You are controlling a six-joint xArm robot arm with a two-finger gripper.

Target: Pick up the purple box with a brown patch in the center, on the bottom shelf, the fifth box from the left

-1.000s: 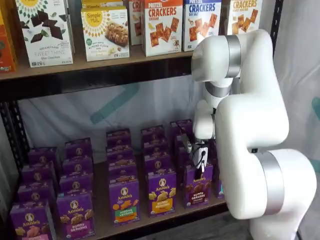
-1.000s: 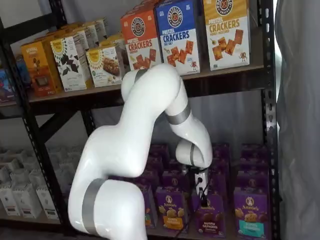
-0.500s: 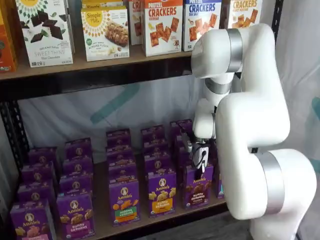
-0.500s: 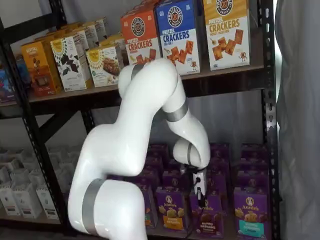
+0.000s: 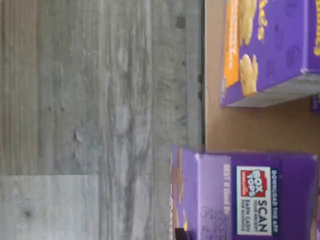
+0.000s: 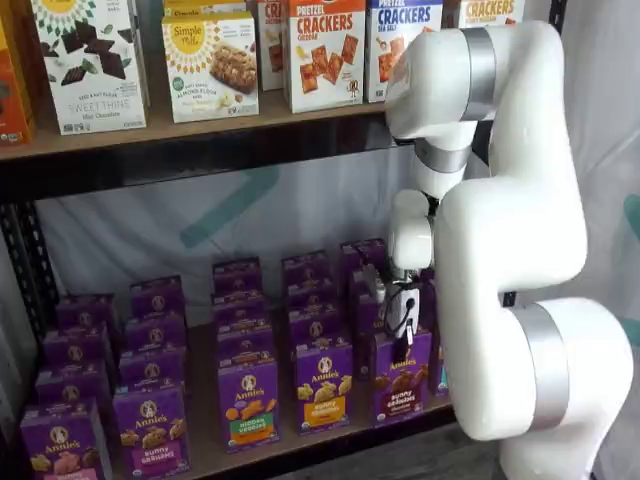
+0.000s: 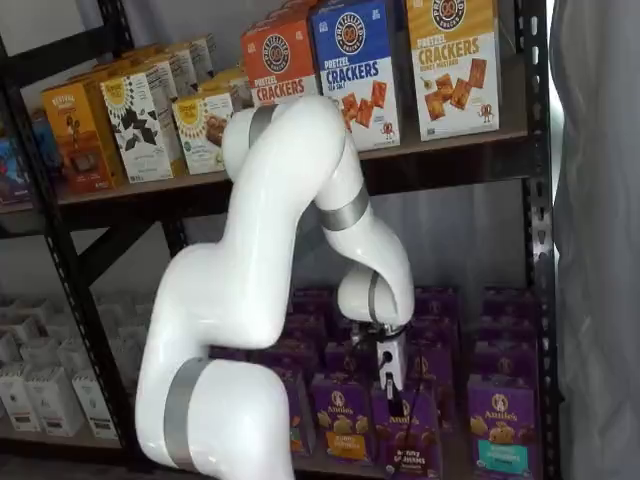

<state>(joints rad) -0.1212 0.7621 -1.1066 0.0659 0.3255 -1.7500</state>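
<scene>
Black rack w/ tan boards, pale sheet behind. Bottom shelf [image 6: 205,450]: Annie's cartons in rows, fronts out for reading. Purple box [image 6: 399,377] at front edge, "bunny grahams" on brown band, tilted in one shelf view [image 7: 410,445], prob. because held. Gripper [image 6: 402,340] at its top; finger state: can't tell. Wrist view: "BOX TOPS", "SCAN". Upper tier: "PRETZEL CRACKERS".

Purple box [image 5: 250,200], top flap: "BOX TOPS", "SCAN", "EARN CASH". Front [image 6: 401,377]: "Annie's", "bunny grahams". Orange box [image 6: 325,50]: "PRETZEL CRACKERS". White carton [image 6: 211,65]: "Simple Mills". White box [image 6: 88,65]: "SWEET THINS".
</scene>
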